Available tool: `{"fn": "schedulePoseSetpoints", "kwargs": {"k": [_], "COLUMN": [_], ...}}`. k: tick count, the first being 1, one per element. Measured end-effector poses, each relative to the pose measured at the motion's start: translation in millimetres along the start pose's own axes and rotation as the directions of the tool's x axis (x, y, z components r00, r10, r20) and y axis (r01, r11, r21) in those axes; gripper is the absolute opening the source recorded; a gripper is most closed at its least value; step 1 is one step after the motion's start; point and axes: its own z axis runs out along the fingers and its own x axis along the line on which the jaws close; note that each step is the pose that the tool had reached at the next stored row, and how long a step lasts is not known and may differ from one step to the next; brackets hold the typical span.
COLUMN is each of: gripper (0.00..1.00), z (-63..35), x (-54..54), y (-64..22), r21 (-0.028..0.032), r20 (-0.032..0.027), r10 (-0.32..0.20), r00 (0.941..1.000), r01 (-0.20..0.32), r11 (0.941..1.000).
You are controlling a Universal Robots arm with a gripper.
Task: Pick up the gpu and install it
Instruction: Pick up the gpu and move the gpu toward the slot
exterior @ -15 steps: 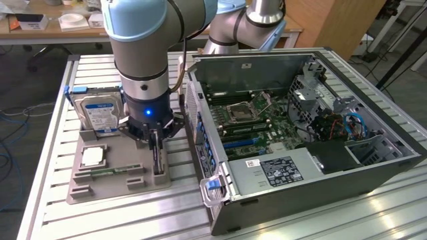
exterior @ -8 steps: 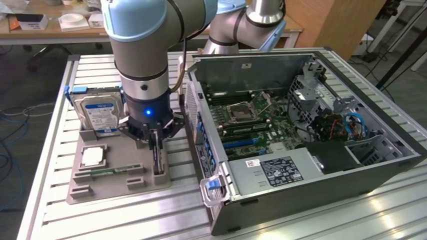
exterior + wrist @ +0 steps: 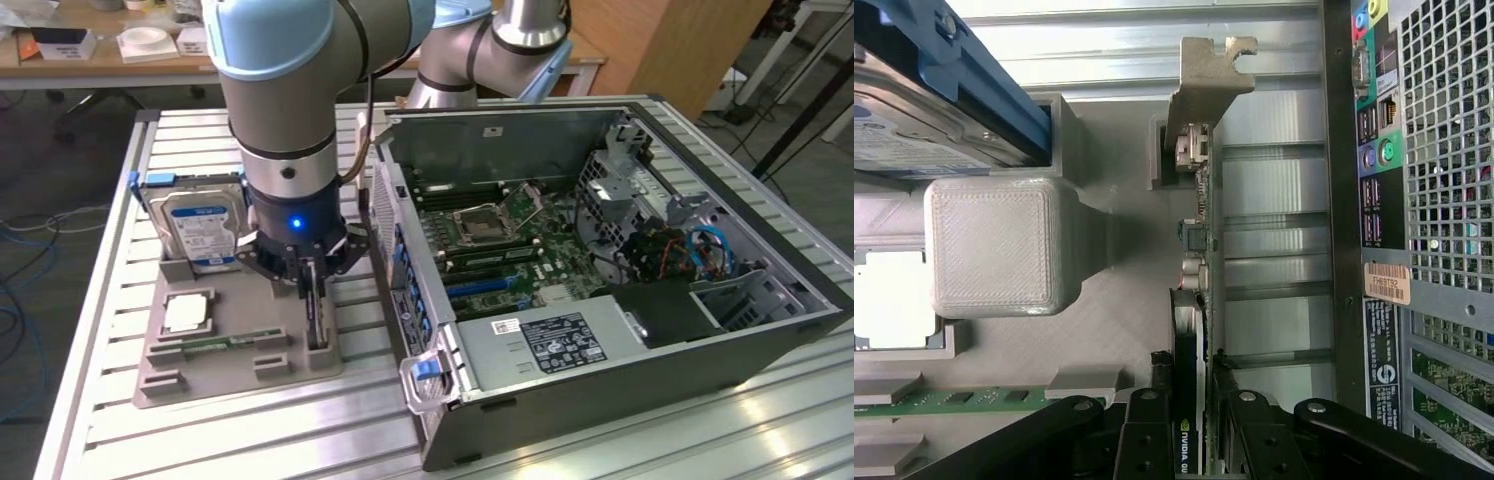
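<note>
1. Left of centre in the exterior view, the gpu (image 3: 315,318) stands on its long edge in a slot of the grey printed tray (image 3: 227,378). It appears seated there rather than lifted. Its long axis runs up and down the frame, roughly parallel to the near wall of the open computer case (image 3: 627,395).
2. Directly above the card, the gripper (image 3: 310,265) points straight down, so the card lies between its jaws, not off to a side.
3. From the wrist view the card (image 3: 1199,250) is seen edge-on, its silver bracket (image 3: 1206,85) at the end farther from the fingers (image 3: 1147,432). The gripper (image 3: 1192,405) is narrowed to a partial opening, and the black fingers appear to press on both faces of the card, nearer the end opposite the bracket.
4. Beside the card on the tray are the hard drive (image 3: 200,225) at the upper end, a processor (image 3: 184,313), and a memory stick (image 3: 214,343), all on the exterior view's left of it.
5. Just to the exterior view's right lies the case, its motherboard (image 3: 534,250) exposed.
</note>
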Motion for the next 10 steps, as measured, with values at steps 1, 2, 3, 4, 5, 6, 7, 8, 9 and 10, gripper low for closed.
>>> {"fn": "schedulePoseSetpoints", "kwargs": {"k": [1, 2, 3, 4, 5, 6, 7, 8, 9, 10], "gripper": [0.26, 0.26, 0.26, 0.26, 0.26, 0.26, 0.26, 0.26, 0.26, 0.26], "z": [-1.5, -3.3, -5.2, -7.1, -8.9, -10.6, -12.3, -14.2, -16.0, -17.9], "x": [0.0, 0.0, -0.1, -0.1, -0.1, -0.1, -0.2, -0.2, -0.2, -0.3], "y": [0.1, 0.2, 0.2, 0.3, 0.4, 0.5, 0.6, 0.7, 0.8, 0.8], "r21": [0.0001, 0.0001, 0.0001, 0.0002, 0.0001, 0.0001, 0.0001, 0.0, 0.0, 0.0001], "r20": [-0.0002, -0.0002, -0.0002, -0.0003, -0.0002, -0.0002, -0.0002, -0.0002, -0.0002, -0.0002], "r10": [0.0, 0.0, 0.0, 0.0, 0.0, 0.0, 0.0, 0.0, 0.0, 0.0], "r00": [1.0, 1.0, 1.0, 1.0, 1.0, 1.0, 1.0, 1.0, 1.0, 1.0], "r01": [0.0, 0.0, 0.0, 0.0, 0.0, 0.0, 0.0, 0.0, 0.0, 0.0], "r11": [1.0, 1.0, 1.0, 1.0, 1.0, 1.0, 1.0, 1.0, 1.0, 1.0]}}
